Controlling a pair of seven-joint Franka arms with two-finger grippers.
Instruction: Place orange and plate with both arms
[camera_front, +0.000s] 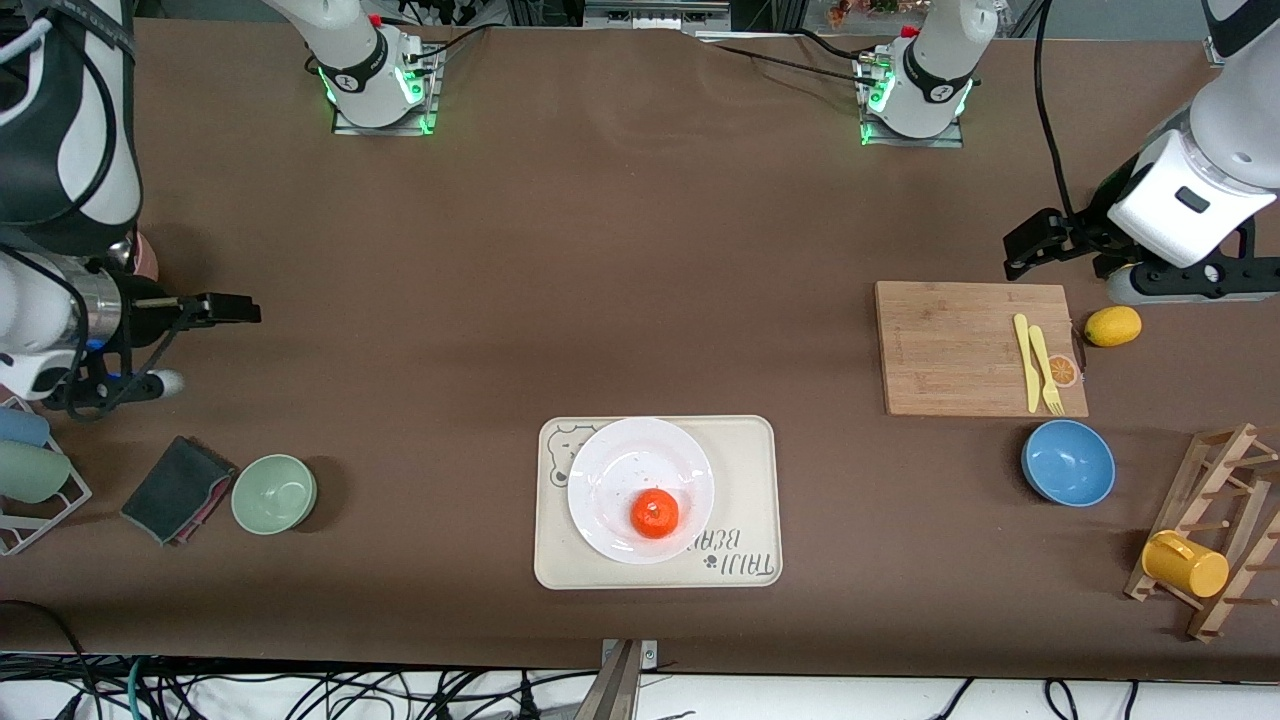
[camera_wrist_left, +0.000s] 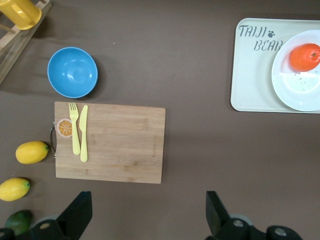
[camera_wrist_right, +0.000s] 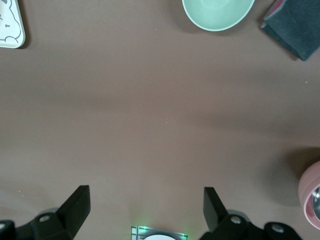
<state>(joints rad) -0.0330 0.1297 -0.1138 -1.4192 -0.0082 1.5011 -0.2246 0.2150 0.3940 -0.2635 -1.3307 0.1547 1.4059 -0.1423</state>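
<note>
Bare table (camera_front: 620, 290) around the tray (camera_front: 750, 450); green bowl (camera_front: 274, 493), blue bowl (camera_front: 1068, 462) well apart.

the orange (camera_front: 655, 513), a small, slightly flattened red-orange fruit, sits on the plate (camera_front: 610, 470), off-centre toward the rim nearer the front camera. the plate is round, white, shallow and faintly specked, lying flat on a beige bear-print tray (camera_front: 745, 470) near the bench's front edge.

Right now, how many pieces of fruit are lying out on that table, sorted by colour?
Orange: 1, the orange on the plate
Yellow: 2, one lemon beside the cutting board, a second lemon by it
Dark green: 1, a green fruit
Total: 4
</note>
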